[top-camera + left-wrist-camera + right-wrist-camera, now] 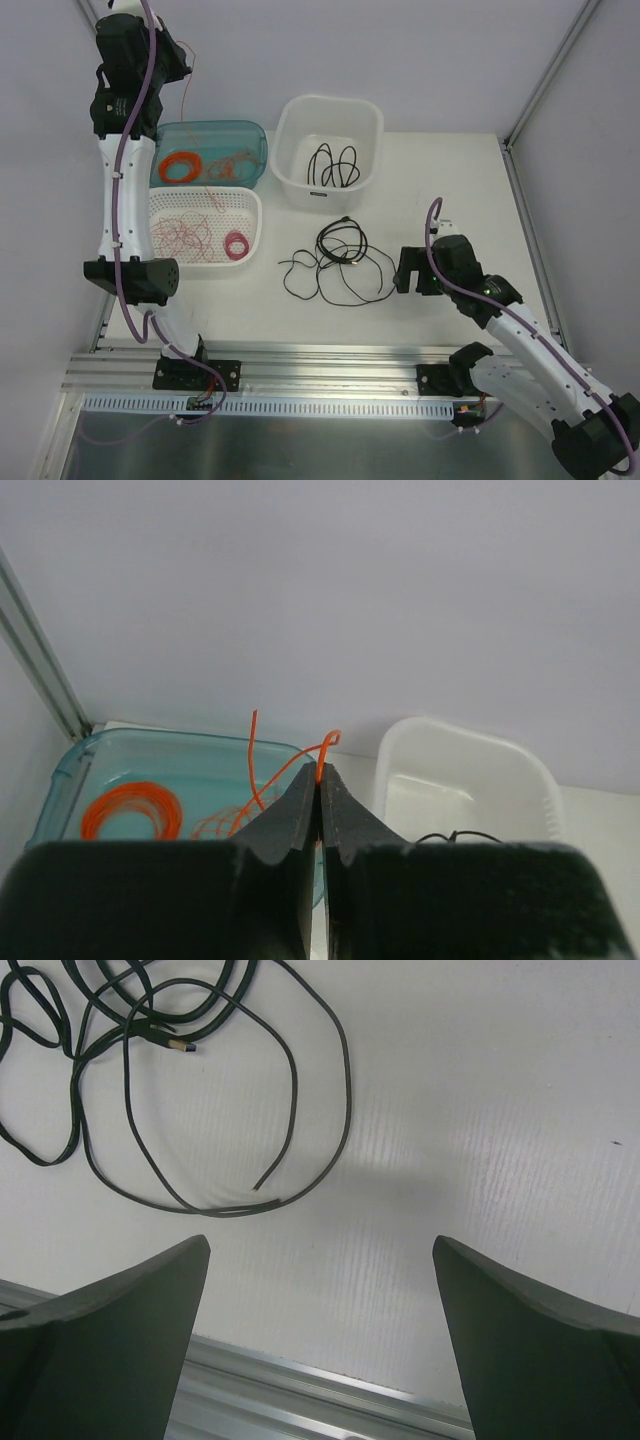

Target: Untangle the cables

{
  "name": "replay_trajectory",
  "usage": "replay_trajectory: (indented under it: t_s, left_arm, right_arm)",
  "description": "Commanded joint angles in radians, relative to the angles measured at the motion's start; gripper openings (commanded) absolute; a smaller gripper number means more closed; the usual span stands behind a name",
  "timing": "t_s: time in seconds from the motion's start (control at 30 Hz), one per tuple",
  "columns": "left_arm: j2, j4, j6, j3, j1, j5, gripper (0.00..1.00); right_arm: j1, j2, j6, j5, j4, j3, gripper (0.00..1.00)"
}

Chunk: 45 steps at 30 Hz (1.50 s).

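Top external view: my left arm reaches up high at the far left corner, and my left gripper (183, 62) sits above the teal tray (256, 134). A thin orange wire (186, 98) hangs down from it toward that tray. Inside the tray lie a neat orange coil (180, 167) and some loose orange wires (236, 164). Just in front of the tray, a white basket (256, 200) holds thin red wires (184, 236) in messy loops and a small pink ring (236, 244). To the right of the tray, a white tub (290, 120) holds a black looped cable (335, 165). The black cables (340, 262) lie tangled on the bare desk (450, 200) in front of the tub. My right gripper (408, 272) is low, just beside their right edge, apart from them.

Left wrist view: my left gripper (320, 770) is pressed closed, fingertips meeting, with the orange wire (322, 752) pinched between them; its end curls over just above the tips. Beyond the fingers I see the teal tray (70, 770) with the orange coil (130, 810) and the loose orange wires (225, 820), and the white tub (470, 750) to the right, a bit of the black looped cable (455, 835) showing in it.

Right wrist view: my right gripper (320, 1245) is spread wide, holding nothing, both fingers clear of the desk (480, 1110). The black cables (150, 1080) sprawl at the upper left, one loose end pointing toward the gap between my fingers. A metal rail (300, 1390) runs along the near edge of the desk.
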Motion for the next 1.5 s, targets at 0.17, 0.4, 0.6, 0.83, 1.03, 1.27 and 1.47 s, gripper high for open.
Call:
replay_trajectory:
  t_s: [0.17,0.4,0.6,0.83,1.03,1.27,1.47]
  left_arm:
    - [-0.078,0.143,-0.101,0.092,0.005,0.120,0.00]
    - [-0.095,0.217,-0.063,0.089,0.005,0.106,0.00]
    - [-0.017,0.261,-0.034,0.046,0.005,0.060,0.00]
    - [0.103,0.277,0.000,-0.032,0.005,0.049,0.00]
    - [0.135,0.286,0.032,-0.196,0.005,0.029,0.00]
    - [0.193,0.286,-0.007,-0.348,0.004,0.109,0.04]
    - [0.224,0.286,-0.040,-0.476,-0.010,0.213,0.11]
  right_arm:
    - [-0.005,0.053,-0.034,0.009,0.059,0.030,0.99]
    - [-0.005,0.083,-0.029,-0.011,0.080,0.028,0.99]
    - [-0.005,0.075,-0.038,0.000,0.068,0.028,1.00]
    - [-0.005,0.075,-0.038,0.011,0.062,0.019,1.00]
    - [-0.005,0.089,-0.038,0.008,0.068,0.016,1.00]
    - [-0.003,0.109,-0.035,-0.011,0.082,0.019,1.00]
    - [-0.003,0.107,-0.038,-0.019,0.077,0.025,1.00]
